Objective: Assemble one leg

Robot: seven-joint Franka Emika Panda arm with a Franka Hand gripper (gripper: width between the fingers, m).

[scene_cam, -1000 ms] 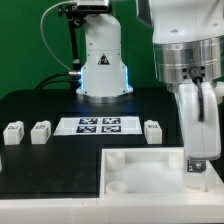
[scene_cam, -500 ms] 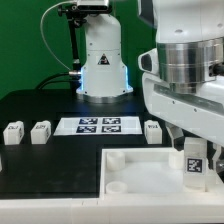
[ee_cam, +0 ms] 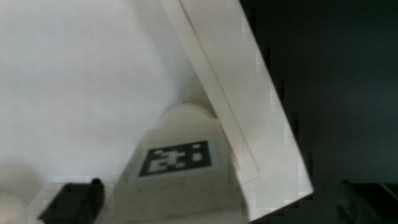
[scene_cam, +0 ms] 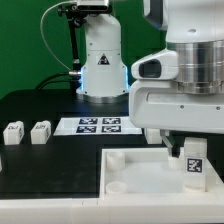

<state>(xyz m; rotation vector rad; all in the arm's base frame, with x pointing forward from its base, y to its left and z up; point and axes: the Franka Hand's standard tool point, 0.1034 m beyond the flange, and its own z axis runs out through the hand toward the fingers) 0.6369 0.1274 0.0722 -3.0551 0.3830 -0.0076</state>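
One leg (scene_cam: 195, 166), a small white peg with a tag on its front face, stands upright in the near right corner of the large white tray-like part (scene_cam: 140, 165). My gripper (scene_cam: 183, 148) is open around its upper part and not touching it. In the wrist view the leg's tag (ee_cam: 178, 156) shows below the gripper (ee_cam: 217, 205), beside the tray's raised wall (ee_cam: 240, 110), with the dark fingertips (ee_cam: 73, 201) wide apart. Two more legs (scene_cam: 13, 133) (scene_cam: 41, 131) stand on the black table at the exterior view's left.
The marker board (scene_cam: 100, 125) lies flat on the table behind the tray. The robot's base (scene_cam: 100, 65) stands at the back. My arm's wide housing (scene_cam: 185, 90) hides the table area at the exterior view's right behind the tray.
The gripper, down around the leg one second ago, has opened. The leg stays standing in the tray's corner. The arm's housing now partly covers the leg that stood right of the marker board.
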